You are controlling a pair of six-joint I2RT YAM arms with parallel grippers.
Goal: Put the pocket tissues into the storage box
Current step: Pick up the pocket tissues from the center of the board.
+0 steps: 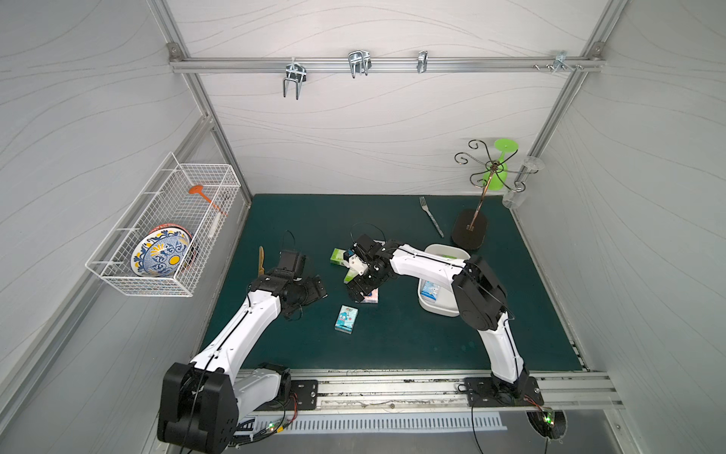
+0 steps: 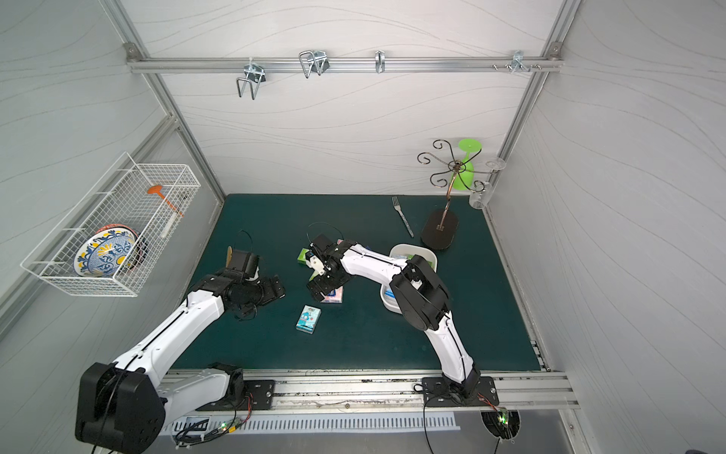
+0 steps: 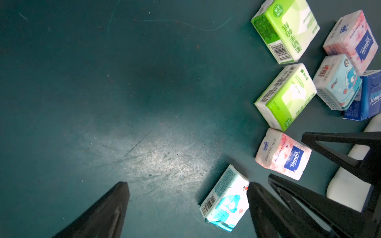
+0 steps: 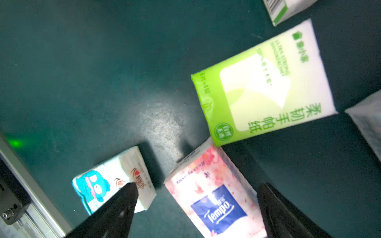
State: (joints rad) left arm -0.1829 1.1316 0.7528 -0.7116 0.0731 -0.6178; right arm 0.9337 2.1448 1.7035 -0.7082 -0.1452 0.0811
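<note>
Several pocket tissues lie mid-mat: a pink packet, a light blue packet, and green packets. My right gripper is open and hangs over the pink packet, one finger on each side and neither pressing it. My left gripper is open over bare mat, and the light blue packet lies beside one finger. The white storage box stands to the right, partly under my right arm. A light blue packet lies in it.
Behind the storage box are a fork and a dark-based cup stand with a green glass. A white wire basket holding a plate hangs on the left wall. A yellowish utensil lies left of my left wrist.
</note>
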